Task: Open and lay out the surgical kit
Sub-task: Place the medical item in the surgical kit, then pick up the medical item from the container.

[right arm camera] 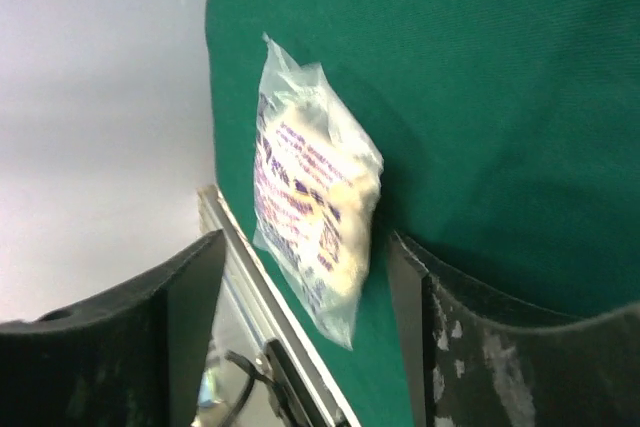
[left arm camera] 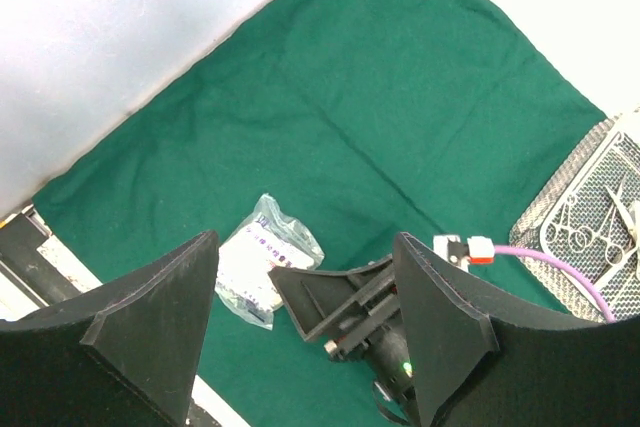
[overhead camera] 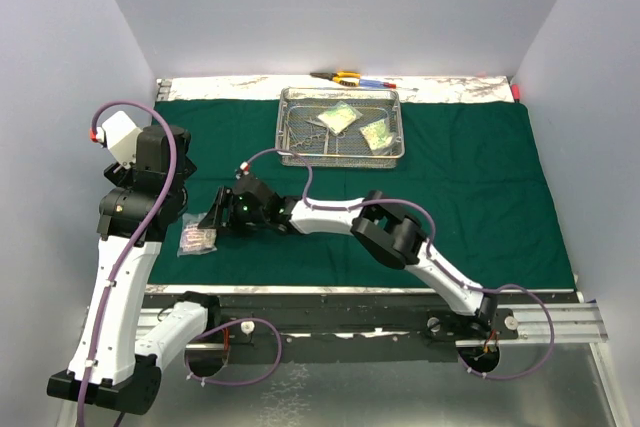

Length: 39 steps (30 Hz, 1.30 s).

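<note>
Left gripper (left arm camera: 305,242), jaws apart, hangs above the green cloth (overhead camera: 470,187). A clear packet (overhead camera: 197,240) lies at the cloth's near-left edge, beneath the right gripper (overhead camera: 212,215), jaws apart. The mesh tray (overhead camera: 340,155), far centre, holds two more packets (overhead camera: 338,119).

At the far edge of your table (overhead camera: 220,88) you see a yellow-handled tool (overhead camera: 343,76), with red and blue pens (overhead camera: 378,82) just beside it.
</note>
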### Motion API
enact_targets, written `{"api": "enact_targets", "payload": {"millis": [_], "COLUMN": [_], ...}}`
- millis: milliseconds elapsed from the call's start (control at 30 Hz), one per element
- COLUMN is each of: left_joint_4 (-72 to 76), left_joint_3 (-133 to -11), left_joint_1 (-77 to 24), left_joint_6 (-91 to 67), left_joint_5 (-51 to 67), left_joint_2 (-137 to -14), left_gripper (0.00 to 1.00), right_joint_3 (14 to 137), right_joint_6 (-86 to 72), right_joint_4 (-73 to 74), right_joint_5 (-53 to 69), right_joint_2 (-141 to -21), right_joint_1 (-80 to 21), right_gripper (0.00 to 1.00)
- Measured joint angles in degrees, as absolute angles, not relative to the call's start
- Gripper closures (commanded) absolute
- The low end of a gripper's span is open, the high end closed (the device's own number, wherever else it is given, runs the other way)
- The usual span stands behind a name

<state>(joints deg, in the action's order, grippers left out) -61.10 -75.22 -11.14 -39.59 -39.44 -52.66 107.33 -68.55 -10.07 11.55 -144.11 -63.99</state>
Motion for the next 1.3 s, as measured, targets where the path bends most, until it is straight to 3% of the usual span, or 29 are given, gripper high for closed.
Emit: {"api": "enact_targets", "payload": {"millis": [233,433,733,1033,1300], "left_joint_4": [-61.32,-58.87,-48.42,-41.54,-37.01], "left_joint_3": [-77.97,-82.87,-83.50,-83.31,-83.31], "left_joint_1": [-11.33,-11.38,-11.38,-11.38,-11.38], "left_joint_6": [-39.55,-39.53,-36.60,-32.69,-32.32], "left_joint_5": [-39.44,-38.92,-29.93,-19.84,-17.19], "left_joint_2": [-54.28,-57.74,-59.31,-67.88,-72.14], "left_gripper": [0.28,0.28,0.26,0.26,0.26], "right_joint_3": [97.73,99.20,101.03,104.07,109.12], "right_joint_6": [-63.29,-56.51,-44.14,-47.99,-53.71], "right_joint_4": [-4.89,2.33,16.82,23.05,24.75], "right_joint_5": [5.78,0.64,-8.75,-9.08,-5.26], "right_joint_2": [-130.85,-121.23,-110.76,-116.29,-128.97], "right_joint_1": [-64.03,-62.57,-47.11,-30.57,-25.78], "right_gripper": [0.23,0.39,0.42,0.42,0.43]}}
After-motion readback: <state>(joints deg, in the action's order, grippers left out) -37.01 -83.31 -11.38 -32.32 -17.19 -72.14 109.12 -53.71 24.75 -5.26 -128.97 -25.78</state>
